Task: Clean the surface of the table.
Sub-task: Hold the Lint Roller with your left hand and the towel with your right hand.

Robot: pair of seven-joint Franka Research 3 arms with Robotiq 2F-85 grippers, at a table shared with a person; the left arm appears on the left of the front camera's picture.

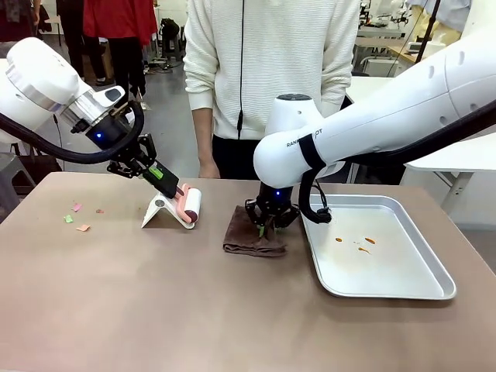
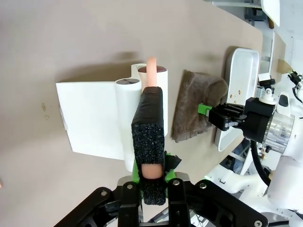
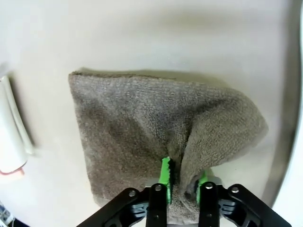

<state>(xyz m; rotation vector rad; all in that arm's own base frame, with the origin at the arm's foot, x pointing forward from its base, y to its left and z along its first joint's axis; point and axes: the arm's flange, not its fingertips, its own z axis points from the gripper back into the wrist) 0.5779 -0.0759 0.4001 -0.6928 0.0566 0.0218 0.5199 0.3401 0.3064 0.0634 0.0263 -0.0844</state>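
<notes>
The table (image 1: 155,310) has a taupe-brown top. At its left lie small pink and green paper scraps (image 1: 77,218). A lint roller (image 1: 191,205) rests on a white stand (image 1: 157,212) left of centre. My left gripper (image 1: 164,179) (image 2: 151,182) is shut on the roller's pink handle (image 2: 150,71), around its black foam sleeve (image 2: 148,125). A brown cloth (image 1: 249,240) (image 3: 137,123) lies at the middle. My right gripper (image 1: 267,222) (image 3: 184,182) presses down on the cloth, its green pads (image 3: 165,171) pinching a raised fold.
A shallow silver tray (image 1: 411,280) with orange stains (image 1: 363,245) sits right of the cloth. A person in a white sweater (image 1: 271,70) stands at the far edge, one hand (image 1: 208,167) hanging near the table. The front half of the table is bare.
</notes>
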